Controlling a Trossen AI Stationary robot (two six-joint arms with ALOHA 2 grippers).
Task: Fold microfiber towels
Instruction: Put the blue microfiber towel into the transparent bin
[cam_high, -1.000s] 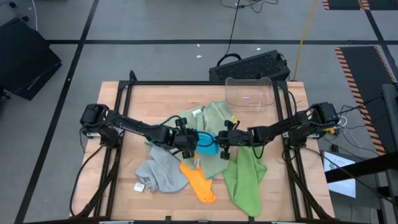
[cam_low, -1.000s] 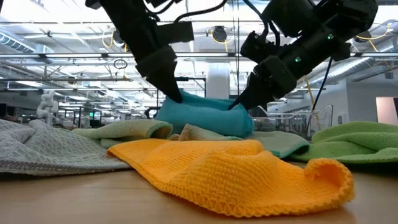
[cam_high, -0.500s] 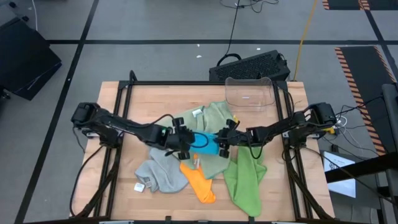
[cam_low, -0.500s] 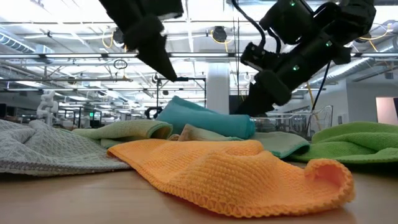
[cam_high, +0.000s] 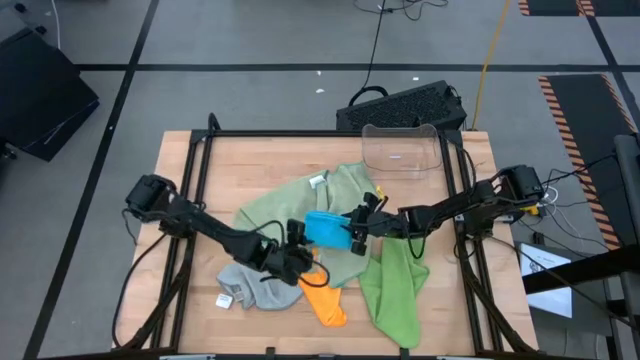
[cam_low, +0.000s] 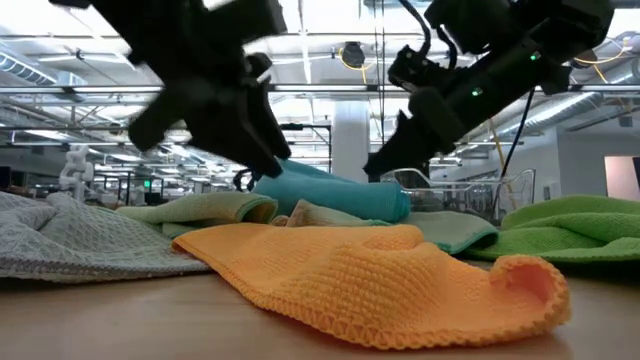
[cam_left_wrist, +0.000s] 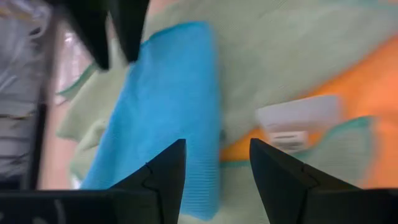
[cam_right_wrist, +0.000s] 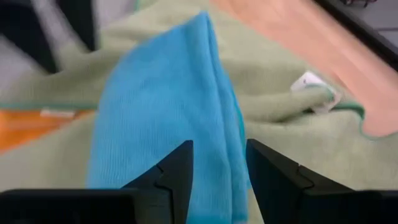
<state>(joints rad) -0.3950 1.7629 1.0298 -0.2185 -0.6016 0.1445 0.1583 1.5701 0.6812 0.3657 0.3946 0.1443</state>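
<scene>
Folded bright blue towel (cam_high: 326, 228): lies released on the sage green towel (cam_high: 340, 200), mid-counter (cam_high: 200, 170). Left gripper (cam_high: 297, 258), jaws parted and empty, has pulled back toward the orange towel (cam_high: 322, 297). Right gripper (cam_high: 357, 222), parted, empty, just beside the blue fold. Judgement: this fold done; others await.

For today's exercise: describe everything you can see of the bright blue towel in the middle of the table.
The bright blue towel is a soft, finely ribbed cloth, folded into a narrow, layered bundle. It lies on top of the sage green towel near the table's middle, with the orange towel just in front. Neither tool grips it: the right tool, open, hangs at its right end, and the left tool, open, is beside it.
</scene>
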